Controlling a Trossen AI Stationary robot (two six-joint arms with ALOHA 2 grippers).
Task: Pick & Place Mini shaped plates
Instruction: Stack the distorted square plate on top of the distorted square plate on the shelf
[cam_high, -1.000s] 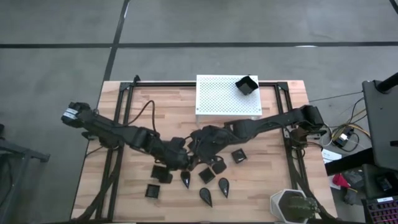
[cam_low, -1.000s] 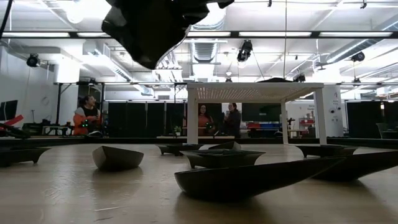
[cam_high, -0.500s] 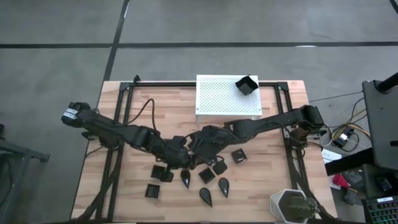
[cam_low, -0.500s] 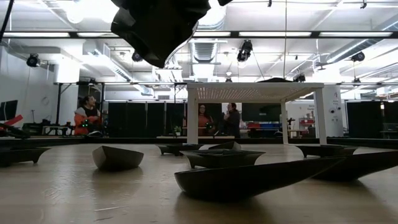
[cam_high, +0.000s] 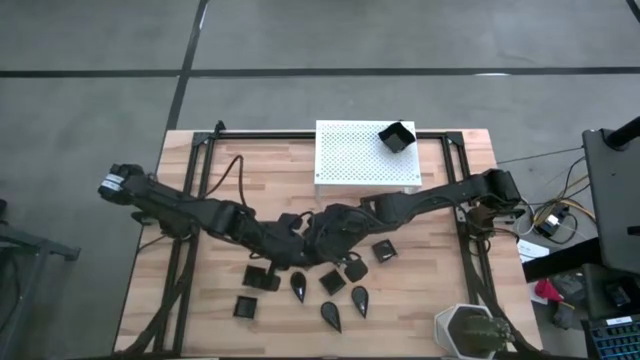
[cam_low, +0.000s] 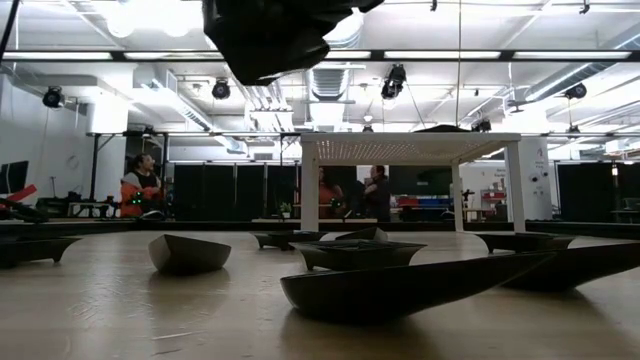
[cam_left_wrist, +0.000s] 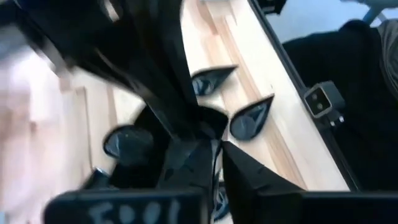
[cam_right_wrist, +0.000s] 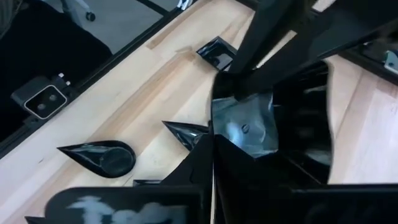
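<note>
Meeting mid-table above scattered mini shaped plates (cam_high: 330, 283).
High view: left gripper (cam_high: 292, 237) and right gripper (cam_high: 316, 232) hovering together, plates lying at 6 o'clock. Right wrist view: pinching a square black plate (cam_right_wrist: 245, 124). Left jaws: cannot tell.

The counter (cam_high: 200, 300) is pale wood in narrow jointed planks, smooth with a faint sheen, framed by dark metal rails (cam_high: 190, 200). The mini shaped plates (cam_high: 330, 316) are black and mostly matt from above, though up close the square plate (cam_right_wrist: 245, 127) gives soft highlights, like smooth plastic. The stand (cam_high: 350, 160) at upper centre is white sheet metal, evenly perforated. The pot (cam_high: 455, 325) at lower right is plain white. Both arms (cam_high: 420, 200) are dark and matt. The floor (cam_high: 300, 40) is dull grey.
</note>
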